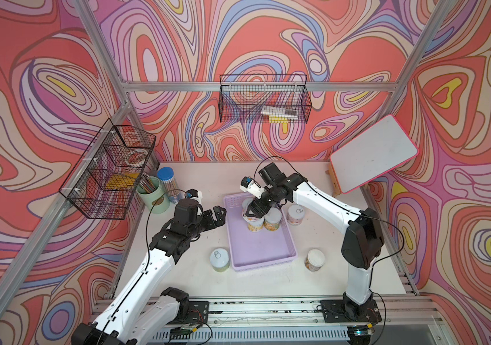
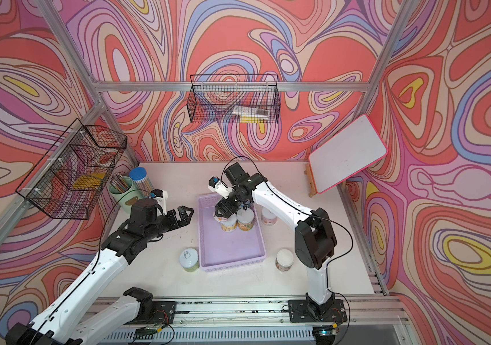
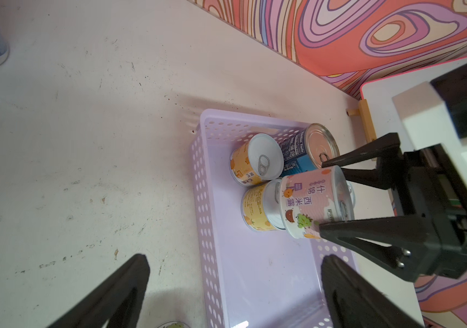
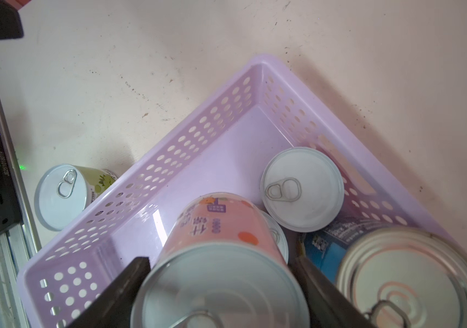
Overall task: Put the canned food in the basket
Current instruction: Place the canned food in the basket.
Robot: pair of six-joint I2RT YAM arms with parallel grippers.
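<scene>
Over the worktop [image 1: 268, 286], in a top view, we see the right jaws pinching a pink can [image 1: 247, 209] upright above the far end of the basket [image 1: 268, 264], with the left jaws spread empty beside it. Left wrist: a yellow tin [image 3: 255, 210] seems to sit just beneath the can. Right wrist: bare basket floor lies alongside.

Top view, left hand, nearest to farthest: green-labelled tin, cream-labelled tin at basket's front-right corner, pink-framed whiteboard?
From left hand:
1. Green-labelled round tin, front-left of lavender plastic basket.
2. Cream-labelled round tin, front-right.
3. Pink-framed whiteboard, back right.
</scene>
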